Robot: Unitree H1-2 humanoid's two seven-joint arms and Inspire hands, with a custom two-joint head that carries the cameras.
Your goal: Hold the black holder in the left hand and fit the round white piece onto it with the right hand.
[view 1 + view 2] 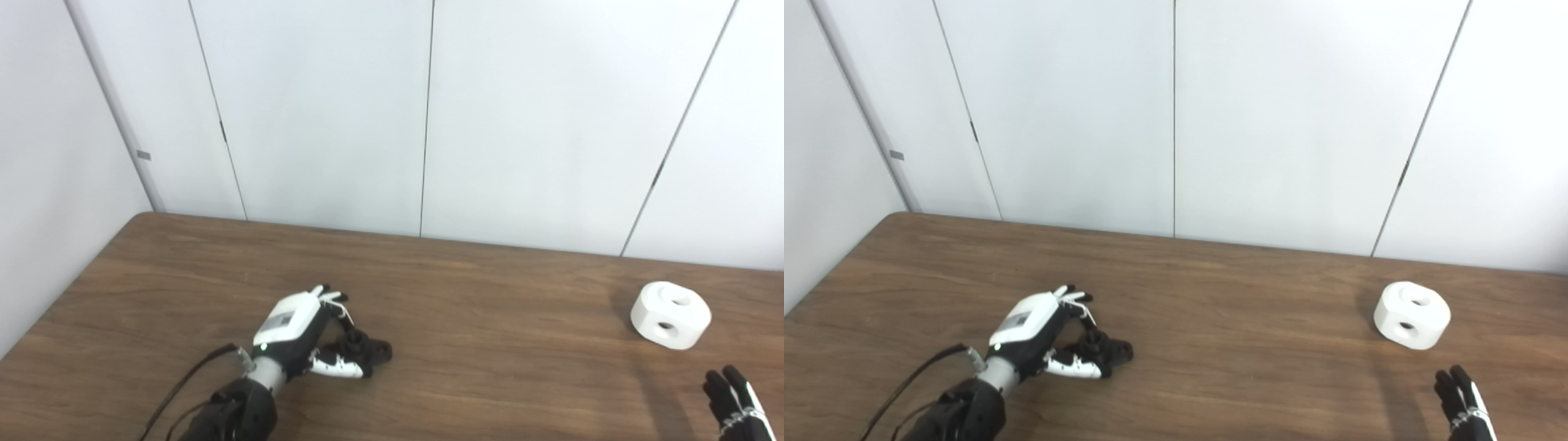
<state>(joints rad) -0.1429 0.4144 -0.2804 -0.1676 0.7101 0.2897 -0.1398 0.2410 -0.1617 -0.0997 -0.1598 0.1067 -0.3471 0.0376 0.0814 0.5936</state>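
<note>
At near left, the left hand (294, 334) curls its fingers around the small black plastic holder (362, 349), resting on the brown wooden table (478, 318). It should firm that hold before lifting. The right hand (735, 398), fingers apart, waits near the round white block (670, 315).

No words or numbers can be read; the small gray label (282, 319) on the left hand (294, 334) is too blurry.

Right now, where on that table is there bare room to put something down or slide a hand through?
The widest bare stretch of the table lies between the black holder and the white piece. The back strip along the wall and the far left corner are bare too. It is crowded only at the left hand, curled around the holder, and at the white piece and the right hand.
</note>
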